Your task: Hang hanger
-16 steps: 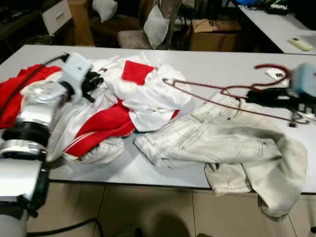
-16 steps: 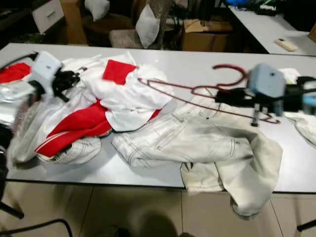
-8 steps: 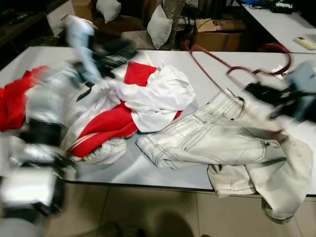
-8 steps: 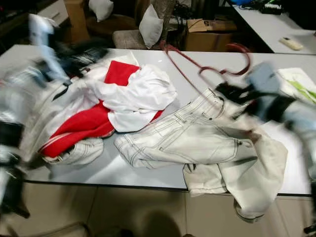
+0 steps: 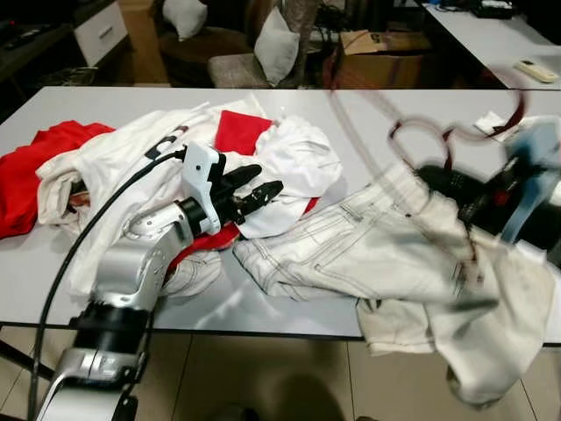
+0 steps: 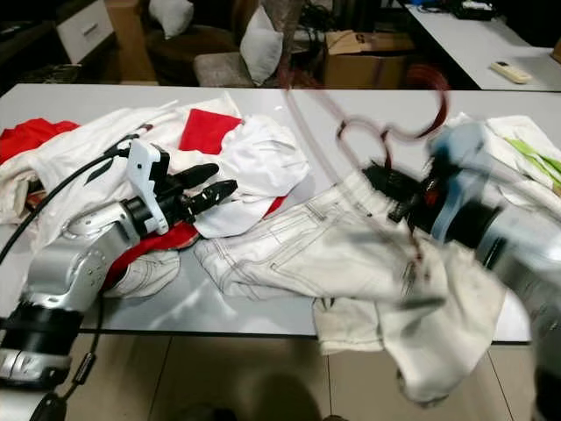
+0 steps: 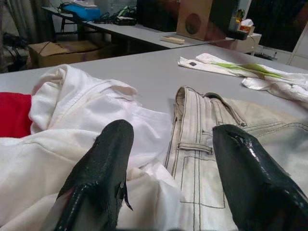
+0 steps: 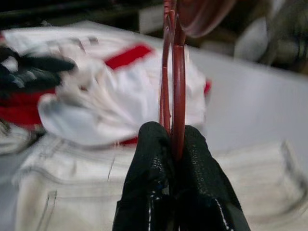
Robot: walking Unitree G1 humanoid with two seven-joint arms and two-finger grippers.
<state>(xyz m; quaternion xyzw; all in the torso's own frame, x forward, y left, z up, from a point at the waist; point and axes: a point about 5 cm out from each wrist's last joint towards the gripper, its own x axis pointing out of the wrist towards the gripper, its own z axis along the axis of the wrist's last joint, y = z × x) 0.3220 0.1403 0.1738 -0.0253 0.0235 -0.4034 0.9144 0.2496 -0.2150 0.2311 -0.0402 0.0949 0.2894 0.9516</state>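
At the left of the frame lie one red garment (image 5: 35, 162) and one white-and-red jacket (image 5: 263, 153). The left gripper (image 5: 250, 189) hovers over the jacket, fingers apart, lower and steadier than half a second ago, when it was a blur at the upper left. One pair of pale jeans (image 5: 377, 263) covers the lower centre and right. The one red hanger (image 6: 368, 140), blurred at upper right, is pinched between the right gripper (image 8: 175, 144) fingers, now tilted further upright.
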